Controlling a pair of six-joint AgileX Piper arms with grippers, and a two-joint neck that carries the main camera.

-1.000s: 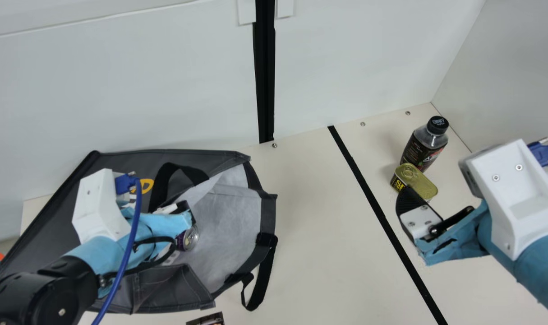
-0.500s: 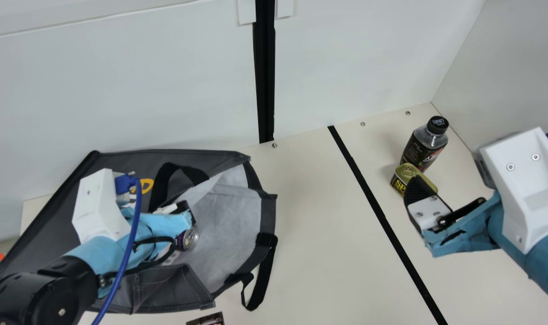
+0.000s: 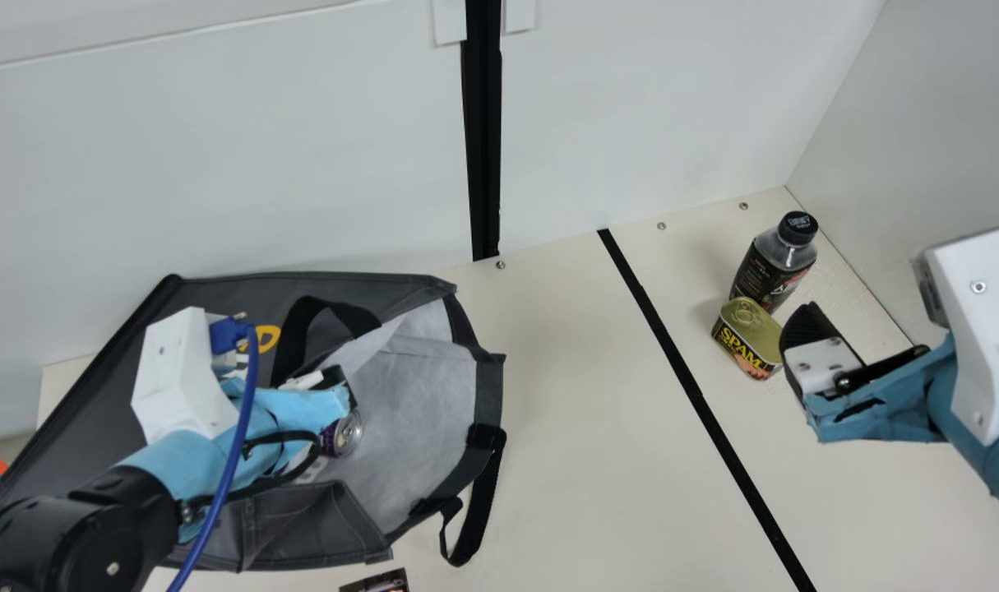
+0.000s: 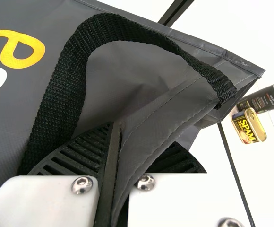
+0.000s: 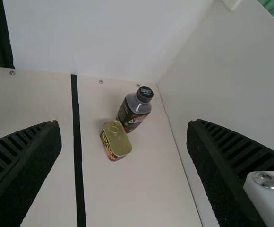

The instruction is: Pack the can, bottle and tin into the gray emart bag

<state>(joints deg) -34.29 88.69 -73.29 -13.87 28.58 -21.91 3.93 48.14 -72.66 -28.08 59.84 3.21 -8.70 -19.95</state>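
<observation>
Currently: tin [image 3: 750, 329] well away from, not touching, released right end effector [image 3: 805, 325].
Left end effector [image 3: 331, 378] grasps edge of bag [image 3: 488, 395].

Can [image 3: 344, 434] partly behind the left arm [image 3: 166, 464]

From where I stand, a black post [image 3: 483, 148] runs down the pale back wall [image 3: 219, 164], a side wall [image 3: 943, 123] meets it, and a black line [image 3: 700, 400] crosses the cream table [image 3: 573, 452].
</observation>
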